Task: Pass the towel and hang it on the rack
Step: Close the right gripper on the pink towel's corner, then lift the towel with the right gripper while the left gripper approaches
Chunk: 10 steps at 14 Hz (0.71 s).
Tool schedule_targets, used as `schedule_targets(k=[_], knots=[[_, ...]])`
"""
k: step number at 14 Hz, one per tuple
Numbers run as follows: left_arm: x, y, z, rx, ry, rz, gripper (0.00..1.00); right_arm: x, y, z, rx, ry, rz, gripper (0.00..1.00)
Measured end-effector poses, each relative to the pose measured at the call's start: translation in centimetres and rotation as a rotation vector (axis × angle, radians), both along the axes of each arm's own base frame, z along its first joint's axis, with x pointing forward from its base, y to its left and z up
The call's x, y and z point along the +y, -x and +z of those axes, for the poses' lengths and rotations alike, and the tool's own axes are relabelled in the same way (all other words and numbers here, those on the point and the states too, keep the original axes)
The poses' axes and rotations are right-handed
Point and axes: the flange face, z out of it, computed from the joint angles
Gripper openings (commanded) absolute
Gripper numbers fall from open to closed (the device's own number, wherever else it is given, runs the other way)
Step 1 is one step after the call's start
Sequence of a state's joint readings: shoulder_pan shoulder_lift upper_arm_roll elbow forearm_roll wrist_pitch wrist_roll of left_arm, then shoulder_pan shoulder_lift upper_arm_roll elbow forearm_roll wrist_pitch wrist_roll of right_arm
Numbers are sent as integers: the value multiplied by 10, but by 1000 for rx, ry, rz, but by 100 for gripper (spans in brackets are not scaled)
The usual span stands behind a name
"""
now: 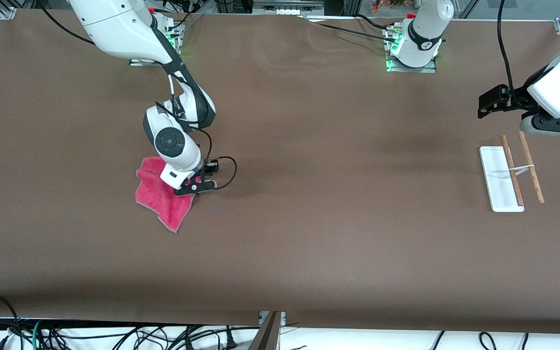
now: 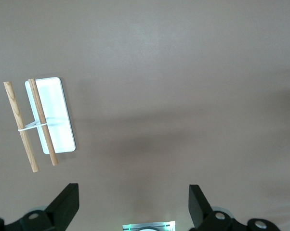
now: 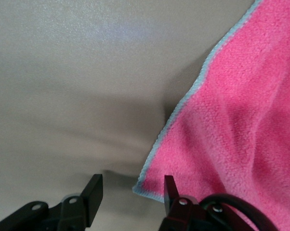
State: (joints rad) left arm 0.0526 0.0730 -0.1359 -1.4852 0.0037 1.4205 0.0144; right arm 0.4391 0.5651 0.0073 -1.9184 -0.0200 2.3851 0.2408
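Saw a pink towel (image 1: 156, 194) lying rumpled on the brown table (image 1: 309, 218), toward the right arm's end. Spotted a thin pale edge running all round the cloth. Found the right gripper (image 1: 197, 187) down low at one corner of the towel, the corner that pointed toward the middle of the table. Looked through the right wrist view and saw its black fingers (image 3: 94, 192) standing partly apart, with the towel's corner (image 3: 145, 185) lying in the gap. Saw one finger over the pink cloth and the other over bare table. Saw no pinch on the cloth, so had hold of nothing. Found the rack (image 1: 494, 184) well apart from the towel, toward the left arm's end, with its flat white base on the table and two thin wooden sticks (image 1: 531, 167) side by side above it. Saw the left gripper (image 1: 485, 108) hanging in the air over bare table near the rack, waiting. Saw its fingers (image 2: 68, 199) spread wide with nothing between them.
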Motion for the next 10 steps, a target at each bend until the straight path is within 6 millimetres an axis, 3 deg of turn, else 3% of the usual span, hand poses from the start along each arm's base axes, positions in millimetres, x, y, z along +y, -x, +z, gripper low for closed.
schedule_targets(k=[3, 10], knots=[[0, 0, 0, 1, 0, 0, 100, -1, 0, 0, -1, 2, 2, 46], [0, 0, 0, 3, 0, 0, 100, -7, -3, 0, -9, 18, 9, 43]])
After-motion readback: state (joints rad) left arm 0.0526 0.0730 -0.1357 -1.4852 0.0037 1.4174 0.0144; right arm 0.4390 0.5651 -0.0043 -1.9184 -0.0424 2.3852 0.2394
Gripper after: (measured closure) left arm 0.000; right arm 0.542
